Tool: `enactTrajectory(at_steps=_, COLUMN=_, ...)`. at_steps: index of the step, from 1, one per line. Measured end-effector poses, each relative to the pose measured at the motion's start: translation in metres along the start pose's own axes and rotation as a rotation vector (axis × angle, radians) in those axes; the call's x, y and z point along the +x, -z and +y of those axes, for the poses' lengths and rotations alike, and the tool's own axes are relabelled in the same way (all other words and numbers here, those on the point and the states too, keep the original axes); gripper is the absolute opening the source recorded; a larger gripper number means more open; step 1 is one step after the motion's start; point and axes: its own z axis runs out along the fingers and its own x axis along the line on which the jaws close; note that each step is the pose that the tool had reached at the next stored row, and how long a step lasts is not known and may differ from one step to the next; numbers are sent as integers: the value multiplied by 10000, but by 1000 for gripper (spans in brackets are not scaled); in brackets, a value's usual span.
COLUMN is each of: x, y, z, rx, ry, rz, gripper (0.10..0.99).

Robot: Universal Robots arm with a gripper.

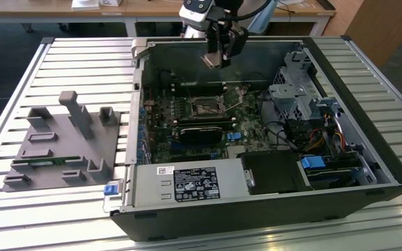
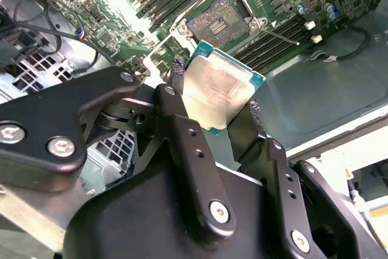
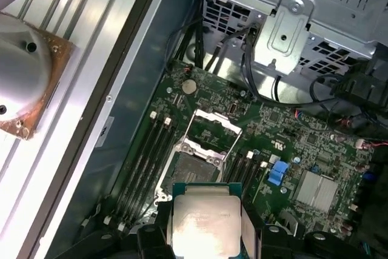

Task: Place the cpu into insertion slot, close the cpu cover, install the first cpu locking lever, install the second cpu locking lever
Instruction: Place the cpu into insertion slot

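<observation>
The black two-fingered gripper [image 2: 213,98] is closed on the small flat square cpu with its silvery-grey metal lid and green rim [image 2: 221,86], one finger [image 2: 250,122] on each of two opposite edges, the lid facing both wrist views. In the exterior view it hangs above the open case, near the case's far wall and well clear of the board. Directly beneath, in the first wrist view, lies the small square black insertion slot with its dark recessed centre [image 3: 194,171], unfilled, about midway along the green motherboard [image 3: 291,144] between two banks of long memory slots. The thin silver frame-shaped cpu cover [image 3: 211,131] stands swung open from the slot's edge. The board sits on the floor of the black computer case [image 1: 257,209], which rests on a slatted metal table [image 1: 82,57]. The chip looks light and stiff, its lid smooth and likely slippery, its underside contacts probably delicate, so an edge grip like this one seems the right hold.
</observation>
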Motion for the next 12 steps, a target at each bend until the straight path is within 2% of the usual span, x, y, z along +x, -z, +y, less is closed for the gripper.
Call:
enactTrajectory(at_steps=7, x=-1, y=-19, z=-2, rx=-21, ry=-1103, rz=-97, gripper=537)
enactTrajectory(at_steps=12, x=0, y=-28, z=-2, rx=-31, ry=-1642, rz=-143, gripper=537)
